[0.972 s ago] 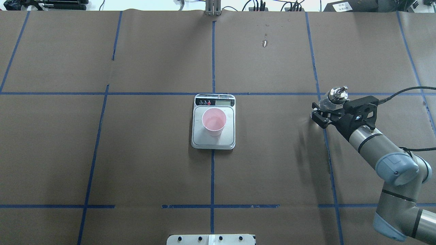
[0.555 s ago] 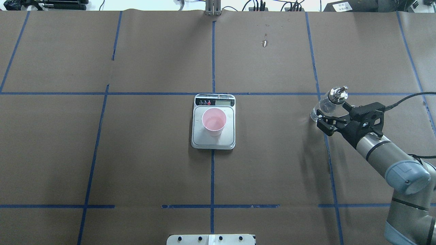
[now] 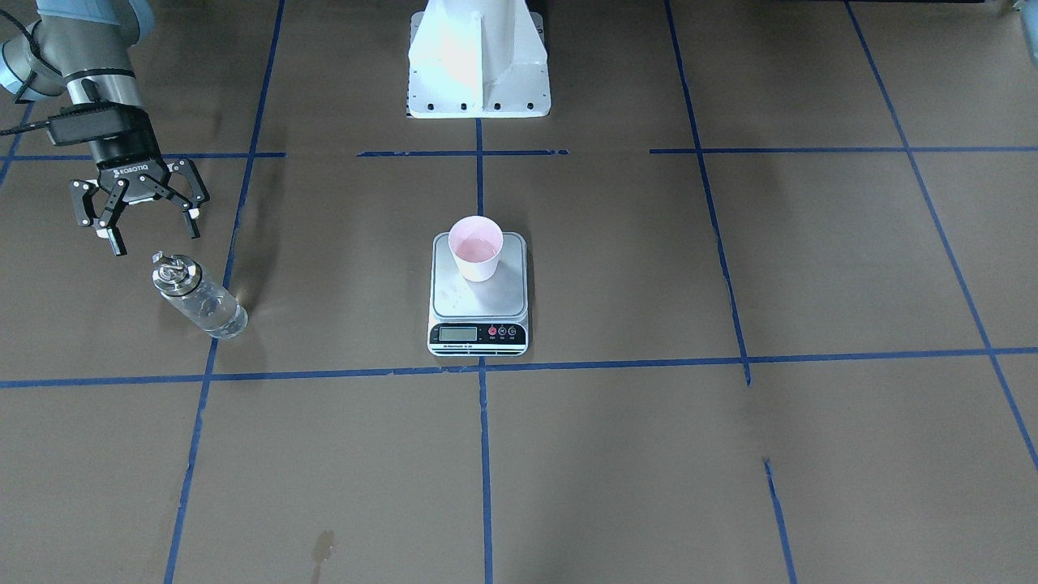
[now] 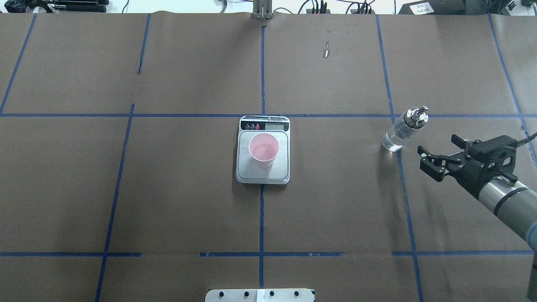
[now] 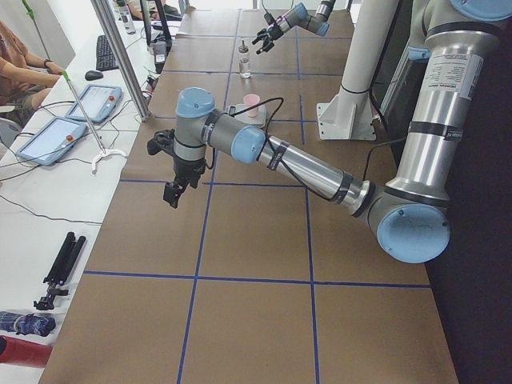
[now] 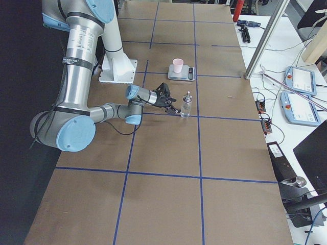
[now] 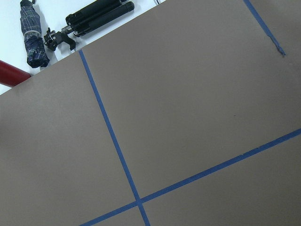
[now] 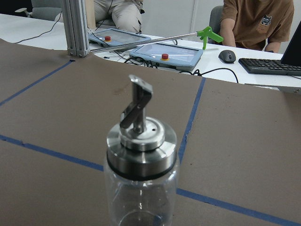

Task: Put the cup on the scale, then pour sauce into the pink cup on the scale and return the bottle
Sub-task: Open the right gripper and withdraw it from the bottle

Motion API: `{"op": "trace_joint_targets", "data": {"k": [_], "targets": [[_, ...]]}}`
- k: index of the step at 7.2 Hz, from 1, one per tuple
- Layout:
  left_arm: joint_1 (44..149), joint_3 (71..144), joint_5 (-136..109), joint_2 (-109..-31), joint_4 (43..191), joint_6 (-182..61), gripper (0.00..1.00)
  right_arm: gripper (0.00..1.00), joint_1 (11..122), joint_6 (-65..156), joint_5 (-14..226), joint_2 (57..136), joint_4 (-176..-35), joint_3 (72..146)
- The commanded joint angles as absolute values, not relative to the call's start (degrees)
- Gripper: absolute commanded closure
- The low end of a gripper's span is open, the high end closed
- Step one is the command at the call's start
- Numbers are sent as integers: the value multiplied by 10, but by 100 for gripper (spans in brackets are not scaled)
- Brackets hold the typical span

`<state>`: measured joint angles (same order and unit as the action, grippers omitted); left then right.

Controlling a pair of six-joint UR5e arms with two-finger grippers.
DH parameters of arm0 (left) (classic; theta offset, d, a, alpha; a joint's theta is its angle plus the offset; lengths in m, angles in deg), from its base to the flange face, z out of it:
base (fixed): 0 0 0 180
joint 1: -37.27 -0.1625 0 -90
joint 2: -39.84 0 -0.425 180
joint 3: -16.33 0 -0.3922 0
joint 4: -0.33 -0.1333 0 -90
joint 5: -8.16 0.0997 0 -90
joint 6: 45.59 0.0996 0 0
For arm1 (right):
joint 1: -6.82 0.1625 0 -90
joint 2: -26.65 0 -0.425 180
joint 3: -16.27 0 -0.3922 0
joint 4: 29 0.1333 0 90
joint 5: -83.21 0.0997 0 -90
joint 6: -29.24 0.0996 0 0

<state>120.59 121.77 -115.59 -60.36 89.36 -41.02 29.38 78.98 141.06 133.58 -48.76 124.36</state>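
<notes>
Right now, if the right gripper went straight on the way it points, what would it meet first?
Most likely the clear glass bottle: the open right gripper points at it, and the right wrist view centres on its spout.

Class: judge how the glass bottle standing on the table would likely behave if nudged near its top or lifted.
The bottle is tall and narrow with a metal collar on top, so a high nudge would probably tip it. Its smooth clear glass may slip in jaws and could break if dropped. Tipped over, its round body would likely roll.
</notes>
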Motion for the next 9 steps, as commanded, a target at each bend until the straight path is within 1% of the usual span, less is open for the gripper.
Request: {"op": "trace_joint_targets", "data": {"k": [1, 2, 3, 4, 5, 6, 7, 8, 9], "targets": [[1206, 1219, -1156, -603, 894, -410, 0, 0, 286, 791, 1441, 1424, -489, 1329], [1206, 1219, -1156, -603, 894, -410, 0, 0, 288, 791, 1451, 1445, -491, 1357], [1206, 1219, -1156, -603, 894, -410, 0, 0, 295, 791, 1468, 1449, -496, 1373], [1206, 1219, -1156, -603, 894, -410, 0, 0, 338, 790, 1520, 1448, -525, 1390], [1206, 1220, -1156, -603, 894, -410, 0, 0, 456, 786, 1666, 1431, -613, 1432], [1206, 1220, -1157, -603, 894, -410, 0, 0, 583, 782, 1839, 1388, -658, 1434], [1206, 1220, -1157, -603, 894, -410, 0, 0, 689, 745, 1961, 1359, -675, 1407], [1206, 1222, -1157, -603, 893, -410, 0, 0, 770, 677, 2048, 1328, -691, 1364], [1206, 1224, -1158, -603, 893, -410, 0, 0, 827, 621, 2098, 1307, -724, 1340]]}}
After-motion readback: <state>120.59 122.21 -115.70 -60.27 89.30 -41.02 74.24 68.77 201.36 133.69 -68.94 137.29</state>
